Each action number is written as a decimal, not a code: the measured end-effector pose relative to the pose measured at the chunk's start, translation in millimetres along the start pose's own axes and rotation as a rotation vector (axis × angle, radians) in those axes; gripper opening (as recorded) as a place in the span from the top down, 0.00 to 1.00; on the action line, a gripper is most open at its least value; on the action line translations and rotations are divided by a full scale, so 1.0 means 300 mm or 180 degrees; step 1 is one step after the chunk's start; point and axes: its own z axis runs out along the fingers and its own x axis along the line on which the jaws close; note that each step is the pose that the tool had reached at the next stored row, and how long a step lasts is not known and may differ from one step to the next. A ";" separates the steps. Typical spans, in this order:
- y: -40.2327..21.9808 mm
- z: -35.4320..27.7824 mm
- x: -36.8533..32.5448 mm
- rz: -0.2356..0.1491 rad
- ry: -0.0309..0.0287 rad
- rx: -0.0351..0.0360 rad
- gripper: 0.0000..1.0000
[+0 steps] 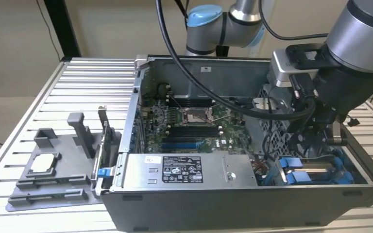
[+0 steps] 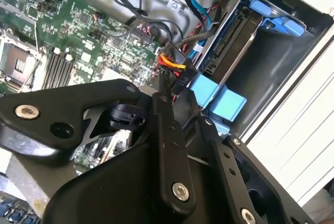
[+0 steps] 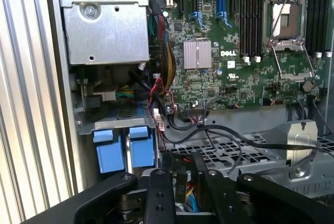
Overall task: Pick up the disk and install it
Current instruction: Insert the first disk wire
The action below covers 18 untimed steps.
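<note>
Disk (image 2: 229, 41) sits edge-on in the corner bay (image 2: 271, 62) of the case (image 1: 238, 204), seated on its rails, I'd say. My hand (image 2: 180, 114) hovers just beside it, fingers (image 2: 167, 145) narrowly parted, holding a black cable connector.

One open computer case (image 1: 238, 208) sits on the slatted table (image 1: 76, 87), with one robot arm (image 1: 361, 39) reaching in. Inside I count one green motherboard (image 3: 235, 85), one processor socket (image 3: 286, 23), one silver heat sink (image 3: 197, 54), one grey power-supply box (image 1: 186, 170) along one edge of the case, and one disk (image 1: 320, 172) in a corner. Two blue tabs (image 3: 108, 152) stand side by side. One grey holder (image 1: 50, 174) lies on the table, carrying one small square chip (image 1: 42, 163).
</note>
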 end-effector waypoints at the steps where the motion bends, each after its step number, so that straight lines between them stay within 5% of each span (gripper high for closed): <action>1: 0.000 0.000 0.000 0.0000 -0.0001 0.0000 0.00; 18: 0.002 -0.011 -0.002 0.0000 0.0000 0.0000 0.00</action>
